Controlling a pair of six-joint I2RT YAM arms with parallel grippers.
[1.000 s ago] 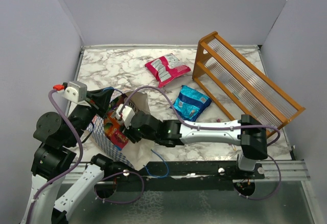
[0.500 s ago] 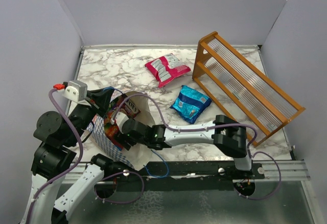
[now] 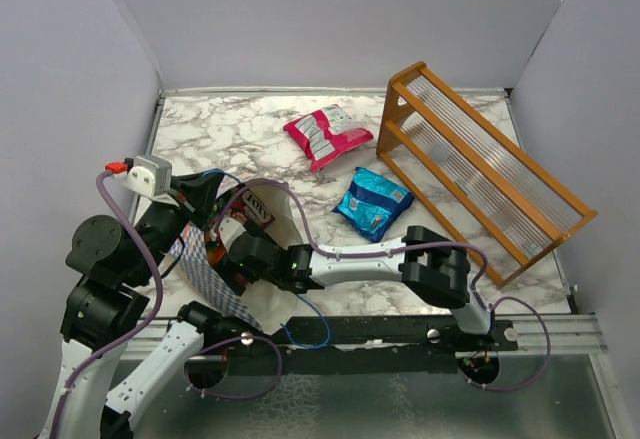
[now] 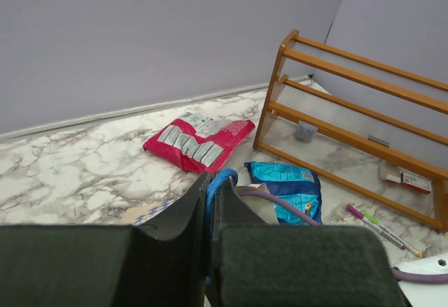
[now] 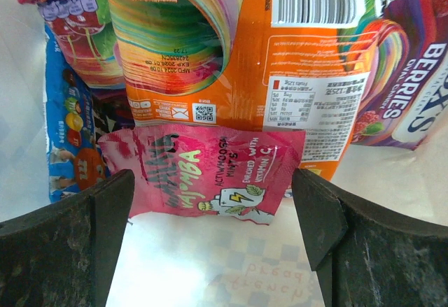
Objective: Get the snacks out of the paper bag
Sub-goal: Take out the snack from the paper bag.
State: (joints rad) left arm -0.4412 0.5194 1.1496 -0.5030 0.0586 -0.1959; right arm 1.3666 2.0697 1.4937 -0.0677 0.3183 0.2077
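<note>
Plain grey walls close in a white marble-patterned bench [image 3: 230, 129]. At its near left lies the boxy paper bag [image 3: 205, 279], blue-and-white checkered outside and cream inside, with both arms gathered at its mouth. The bag holds a heap of glossy snacks. A large orange packet [image 5: 231, 55] is in the middle and a small pink mint packet [image 5: 203, 174] lies just in front of it. A purple berry packet [image 5: 413, 69] is at the right, a dark-blue packet [image 5: 63, 146] at the left, and a striped multicoloured packet [image 5: 84, 41] above that one.

The right claw [image 5: 213, 189] is inside the bag, spread wide. Its fingers stand either side of the pink mint packet and grasp nothing. The left claw [image 4: 210, 195] is clenched almost flat on the bag's rim.

Out on the bench, well clear of the bag, a pink-and-white packet [image 3: 328, 136] and a light-blue crinkly packet [image 3: 373, 202] lie apart from each other. Just beyond them an orange wooden slatted rack [image 3: 480, 174] sits askew. Two thin pens [image 4: 381, 226] rest near its nearer end.
</note>
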